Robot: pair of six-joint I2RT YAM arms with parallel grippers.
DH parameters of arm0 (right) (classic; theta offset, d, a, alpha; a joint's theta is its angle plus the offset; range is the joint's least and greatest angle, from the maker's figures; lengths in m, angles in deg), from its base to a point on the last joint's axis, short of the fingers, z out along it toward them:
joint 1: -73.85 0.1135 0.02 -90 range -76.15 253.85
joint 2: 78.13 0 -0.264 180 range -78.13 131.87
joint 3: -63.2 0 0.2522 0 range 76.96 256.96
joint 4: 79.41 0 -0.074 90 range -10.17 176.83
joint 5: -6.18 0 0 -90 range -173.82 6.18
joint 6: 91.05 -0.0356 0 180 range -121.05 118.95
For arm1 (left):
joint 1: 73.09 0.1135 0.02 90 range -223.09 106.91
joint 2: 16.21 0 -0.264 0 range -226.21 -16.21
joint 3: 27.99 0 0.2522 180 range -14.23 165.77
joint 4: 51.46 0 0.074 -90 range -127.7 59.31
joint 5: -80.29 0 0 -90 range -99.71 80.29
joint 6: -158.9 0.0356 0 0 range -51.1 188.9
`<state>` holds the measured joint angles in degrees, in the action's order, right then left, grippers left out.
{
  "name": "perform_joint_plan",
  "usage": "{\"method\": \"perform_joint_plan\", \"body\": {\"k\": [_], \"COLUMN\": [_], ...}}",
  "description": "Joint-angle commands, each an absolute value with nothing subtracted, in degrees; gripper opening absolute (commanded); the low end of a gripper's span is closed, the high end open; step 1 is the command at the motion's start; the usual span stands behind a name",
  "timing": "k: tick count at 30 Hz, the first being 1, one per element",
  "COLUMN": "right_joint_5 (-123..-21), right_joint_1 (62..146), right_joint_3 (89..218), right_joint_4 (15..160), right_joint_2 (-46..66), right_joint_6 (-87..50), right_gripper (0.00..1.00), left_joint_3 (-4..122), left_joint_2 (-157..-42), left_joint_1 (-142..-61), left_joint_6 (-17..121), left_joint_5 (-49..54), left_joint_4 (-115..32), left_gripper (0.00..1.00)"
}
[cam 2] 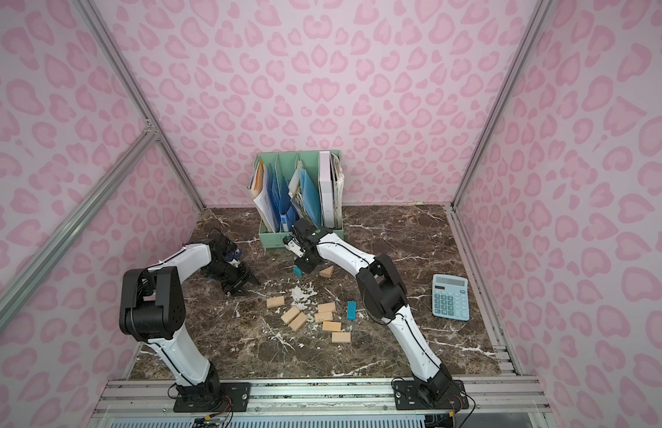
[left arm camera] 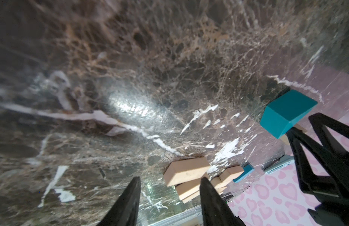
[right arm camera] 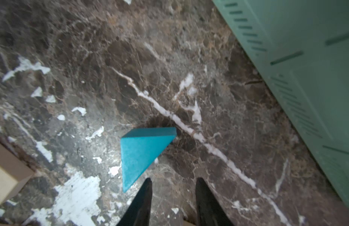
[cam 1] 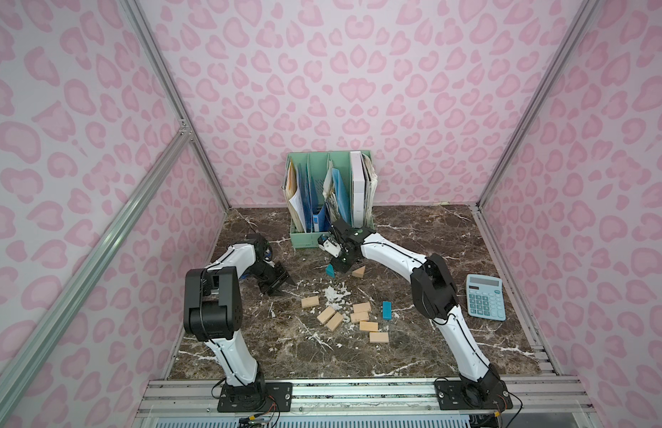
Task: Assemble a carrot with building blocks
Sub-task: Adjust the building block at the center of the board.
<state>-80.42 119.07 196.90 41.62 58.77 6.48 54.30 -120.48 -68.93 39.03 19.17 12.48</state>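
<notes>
Right wrist view: right gripper (right arm camera: 173, 180) spread and empty, just beside the teal triangle (right arm camera: 142, 154).
Triangle lies lower centre of the frame on the marble table (right arm camera: 111, 58); left gripper (left arm camera: 170, 178) likewise spread, empty.

In a top view the right gripper (cam 1: 346, 267) covers part of the teal triangle (cam 1: 331, 273), its tips blending into the dark marble tabletop (cam 1: 414, 344). The keys of the calculator (cam 1: 485, 302) are too small to read. In the left wrist view the left gripper (left arm camera: 170, 179) blocks part of the tan blocks (left arm camera: 186, 170), so I can't count them; the teal rectangular block (left arm camera: 245, 173) shows only an end. In the right wrist view the frame edge cuts off one tan block (right arm camera: 5, 174) and the file organizer (right arm camera: 306, 68).
</notes>
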Motion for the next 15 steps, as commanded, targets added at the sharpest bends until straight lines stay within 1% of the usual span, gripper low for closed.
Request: {"method": "perform_joint_plan", "body": {"k": [1, 2, 3, 4, 6, 7, 8, 12, 15], "right_joint_5": [-78.3, -77.2, -76.4, -76.2, -76.2, -75.8, -76.0, -77.1, -78.8], "right_joint_1": [119.5, 119.8, 120.1, 120.6, 121.2, 121.4, 121.7, 123.5, 123.9], "right_joint_3": [198.0, 198.1, 198.3, 198.5, 200.7, 202.3, 203.9, 211.1, 217.3], "right_joint_4": [39.7, 39.6, 39.6, 39.4, 37.2, 35.8, 34.4, 31.2, 26.9], "right_joint_2": [58.2, 57.8, 57.3, 57.0, 58.3, 59.5, 60.6, 65.4, 68.9], "right_joint_6": [4.0, 3.1, 1.9, 0.3, -3.5, -5.6, -7.7, -13.4, -20.3], "right_gripper": [0.56, 0.58, 0.63, 0.71, 0.80, 0.87, 0.89, 0.90, 0.86], "left_joint_3": [54.1, 53.9, 53.9, 53.7, 53.7, 53.8, 53.9, 55.1, 56.0], "left_joint_2": [-119.8, -119.7, -119.5, -119.5, -119.5, -119.7, -119.9, -120.9, -121.3], "left_joint_1": [-68.9, -68.9, -68.8, -68.9, -68.9, -68.9, -68.9, -68.9, -68.9], "left_joint_6": [39.1, 39.0, 39.0, 39.1, 39.1, 39.3, 39.4, 40.2, 41.1], "left_joint_5": [19.4, 19.3, 19.3, 19.2, 19.2, 19.3, 19.3, 19.5, 19.4], "left_joint_4": [13.2, 13.1, 13.1, 13.2, 13.3, 13.4, 13.6, 14.8, 16.1], "left_gripper": [0.51, 0.51, 0.51, 0.51, 0.51, 0.51, 0.51, 0.51, 0.51]}}
